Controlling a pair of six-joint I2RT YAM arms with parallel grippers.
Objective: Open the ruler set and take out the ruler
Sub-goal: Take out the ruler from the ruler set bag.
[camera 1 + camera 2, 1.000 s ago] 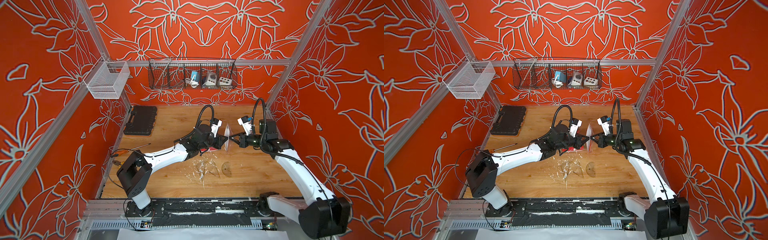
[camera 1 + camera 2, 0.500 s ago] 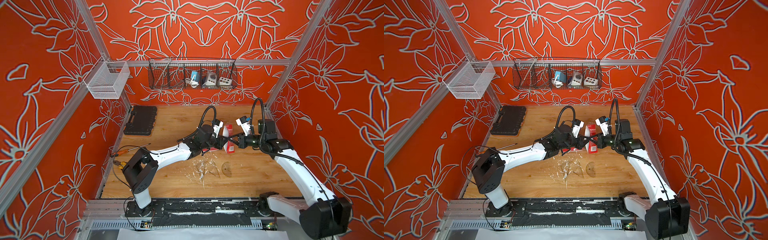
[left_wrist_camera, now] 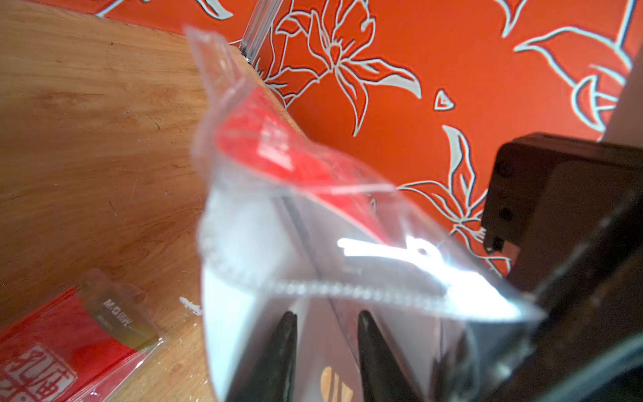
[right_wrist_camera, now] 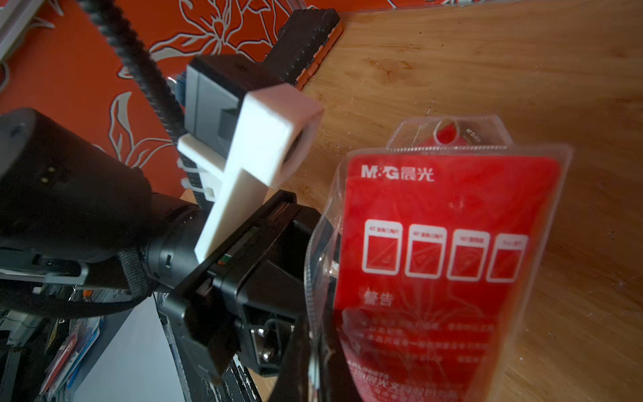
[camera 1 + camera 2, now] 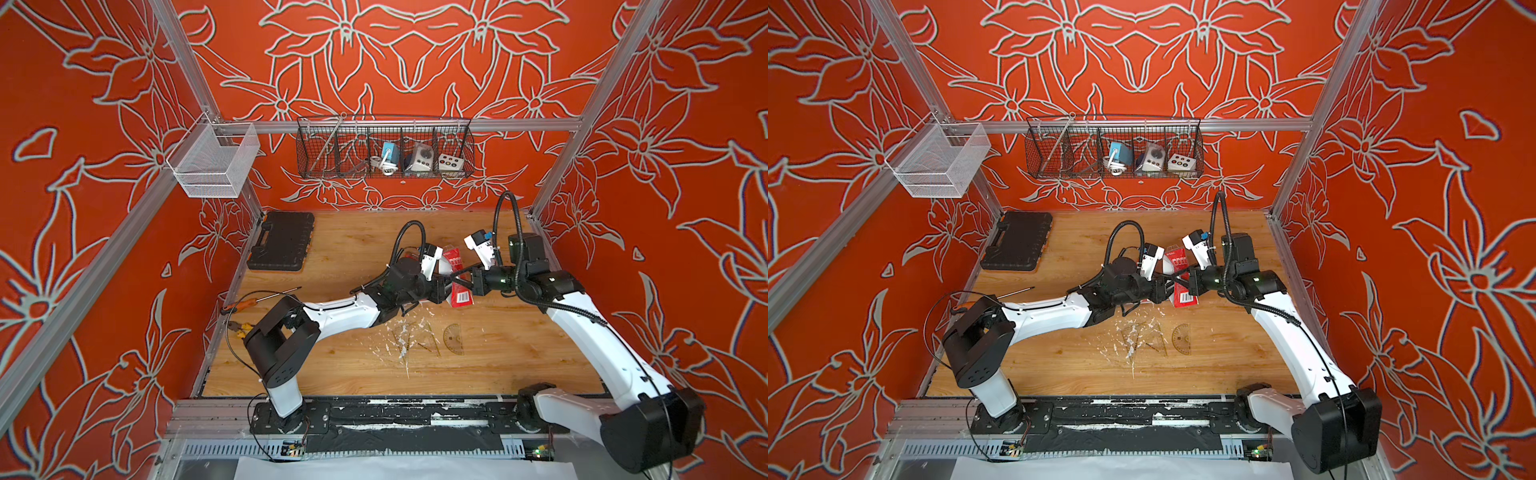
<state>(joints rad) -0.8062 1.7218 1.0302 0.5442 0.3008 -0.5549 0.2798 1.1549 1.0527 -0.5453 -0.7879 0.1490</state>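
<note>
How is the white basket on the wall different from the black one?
The white basket is fine mesh, short and undivided; the black basket is coarse wire, long and split into compartments. Nothing shows in the white basket; the black basket holds small devices. Both hang on the metal frame.

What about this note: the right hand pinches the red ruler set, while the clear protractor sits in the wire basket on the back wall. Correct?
Not quite. The protractor lies flat on the table, not in the wire basket, as both top views show. The right hand does pinch the ruler set.
</note>
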